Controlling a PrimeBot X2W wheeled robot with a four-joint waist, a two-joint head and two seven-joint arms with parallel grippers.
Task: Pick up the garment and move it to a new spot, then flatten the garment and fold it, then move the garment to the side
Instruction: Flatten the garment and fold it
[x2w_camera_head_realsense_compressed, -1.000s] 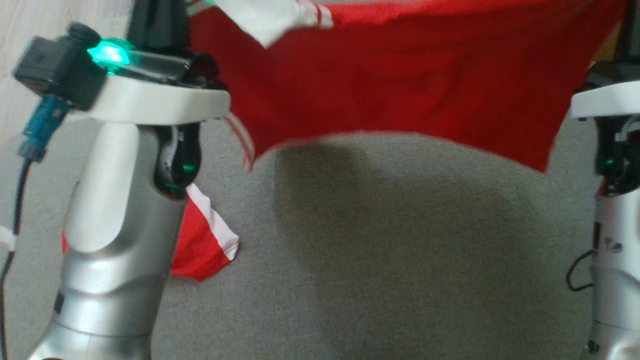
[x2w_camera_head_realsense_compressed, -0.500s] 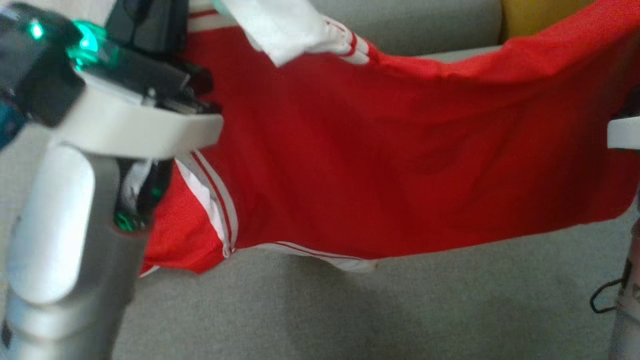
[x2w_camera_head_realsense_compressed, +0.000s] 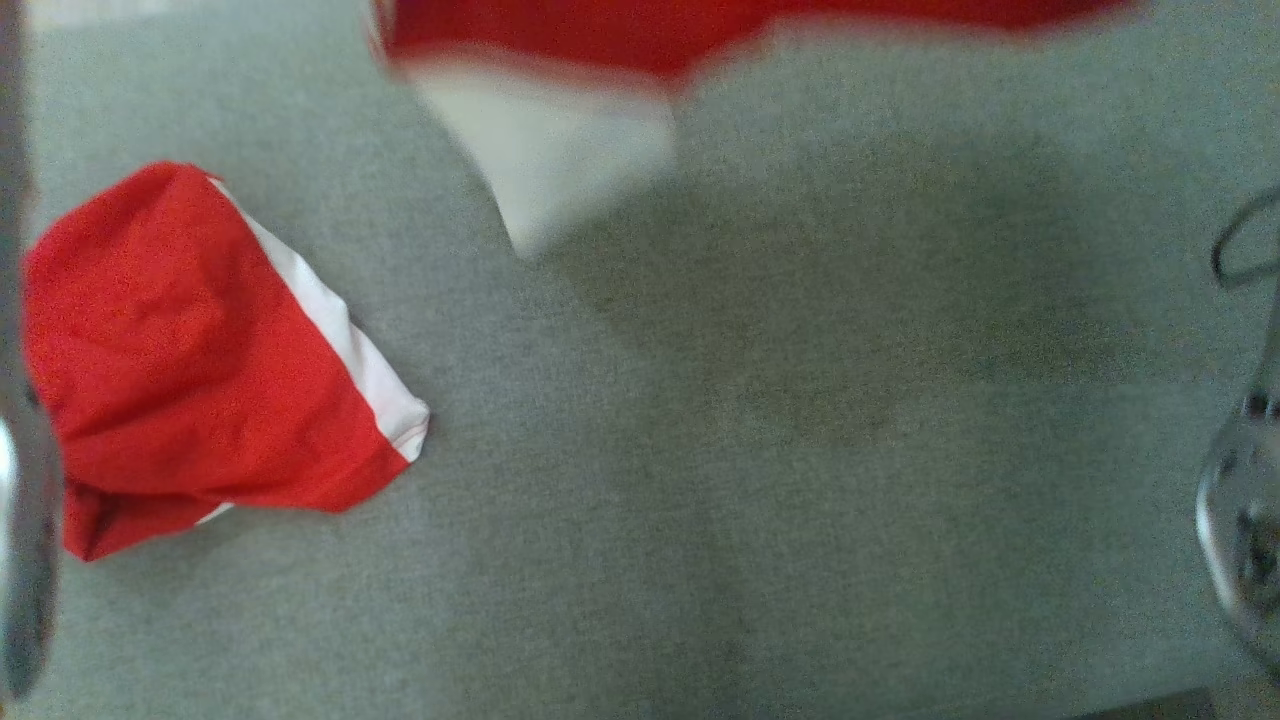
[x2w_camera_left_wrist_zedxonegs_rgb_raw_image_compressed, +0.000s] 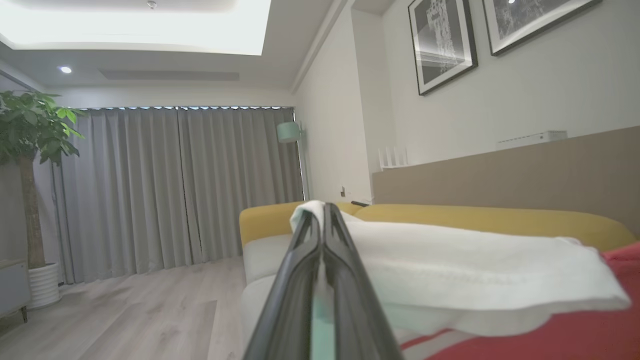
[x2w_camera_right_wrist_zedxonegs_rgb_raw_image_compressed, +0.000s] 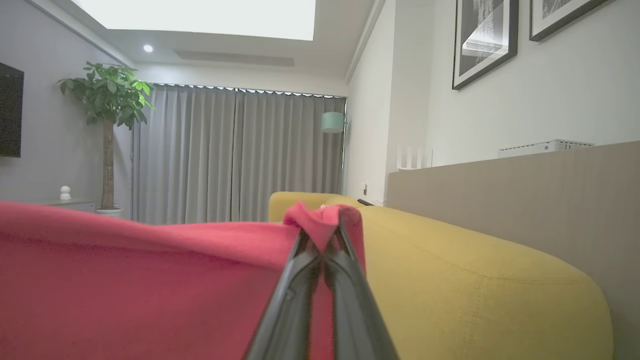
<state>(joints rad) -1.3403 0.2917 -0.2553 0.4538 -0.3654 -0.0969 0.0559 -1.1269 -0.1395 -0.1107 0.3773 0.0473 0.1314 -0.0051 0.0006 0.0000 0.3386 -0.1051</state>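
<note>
Left hand (x2w_camera_left_wrist_zedxonegs_rgb_raw_image_compressed: 322, 212): fingers pressed tight together, pinching a white edge of the garment (x2w_camera_left_wrist_zedxonegs_rgb_raw_image_compressed: 475, 280); a little cloth pokes up past the tips.
Right hand (x2w_camera_right_wrist_zedxonegs_rgb_raw_image_compressed: 322, 227): fingers closed on a bunched red fold of the same garment, a small peak of cloth standing above the tips.
Garment position: held up between the two hands, raised off the sofa seat (x2w_camera_head_realsense_compressed: 800, 450). In the head view its red body runs blurred along the top edge.
White panel (x2w_camera_head_realsense_compressed: 560, 140): hangs down from the red body near the top middle of the head view, tapering to a point, with a soft shadow on the cushion to its right.
Red bundle (x2w_camera_head_realsense_compressed: 200, 350): crumpled red cloth with a white band along one side, lying on the grey seat at the left of the head view. Whether it joins the held cloth cannot be told.
Sofa back (x2w_camera_right_wrist_zedxonegs_rgb_raw_image_compressed: 475, 280): yellow and rounded, just beside the right hand in its wrist view.
Forearms: blurred silver shapes at the left edge (x2w_camera_head_realsense_compressed: 25, 560) and right edge (x2w_camera_head_realsense_compressed: 1245, 540) of the head view.
Room behind: grey curtains (x2w_camera_left_wrist_zedxonegs_rgb_raw_image_compressed: 175, 190), a potted plant (x2w_camera_right_wrist_zedxonegs_rgb_raw_image_compressed: 107, 100), framed pictures (x2w_camera_left_wrist_zedxonegs_rgb_raw_image_compressed: 442, 45) on the wall, and a pale green lamp (x2w_camera_right_wrist_zedxonegs_rgb_raw_image_compressed: 332, 122).
</note>
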